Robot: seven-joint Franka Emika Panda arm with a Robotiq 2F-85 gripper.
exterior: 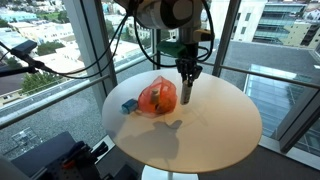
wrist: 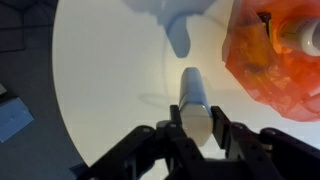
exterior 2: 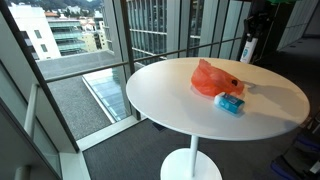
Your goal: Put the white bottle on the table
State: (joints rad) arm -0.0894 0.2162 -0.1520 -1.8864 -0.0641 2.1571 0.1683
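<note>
White bottle (wrist: 192, 95), slim and cylindrical; tool (wrist: 193, 128) clamped on its near end.

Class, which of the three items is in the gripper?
The white bottle, clamped by the gripper; the orange bag and blue item lie on the table.

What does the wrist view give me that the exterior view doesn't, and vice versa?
Wrist view only: the end effector clamped around the white bottle, seen close up. Exterior view only: the small blue object beside the orange bag. Both: the bottle, the bag and the round white table.
</note>
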